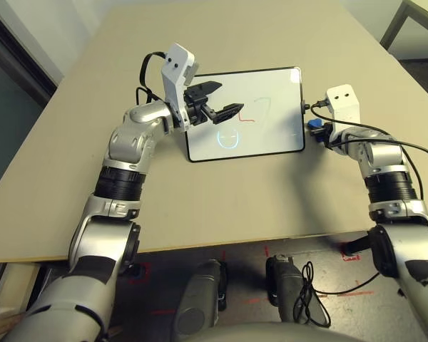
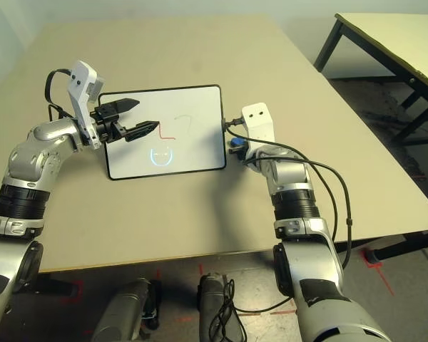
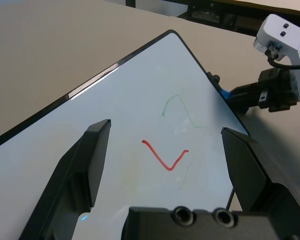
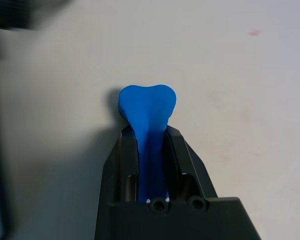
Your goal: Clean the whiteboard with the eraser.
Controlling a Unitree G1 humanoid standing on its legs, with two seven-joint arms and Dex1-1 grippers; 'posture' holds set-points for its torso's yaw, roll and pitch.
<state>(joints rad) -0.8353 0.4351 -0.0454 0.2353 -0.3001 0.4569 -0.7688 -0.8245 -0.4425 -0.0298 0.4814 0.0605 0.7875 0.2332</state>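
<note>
The whiteboard (image 1: pixel 271 135) lies flat on the table (image 1: pixel 221 206), under and ahead of the left tool (image 1: pixel 217 100), whose jaws stand apart above its near-left part, and just to the inner side of the right tool (image 4: pixel 149 150). It looks thin, stiff and slick, likely to slide when rubbed, so pressing near a framed edge would steady it. Red and faint green marks (image 3: pixel 166 155) sit beyond the left tool's tips. The eraser (image 4: pixel 147 107) is small, light and probably slightly yielding; the right tool is clamped on its pinched middle, the best hold, with its rounded end jutting forward beside the board's right edge.
</note>
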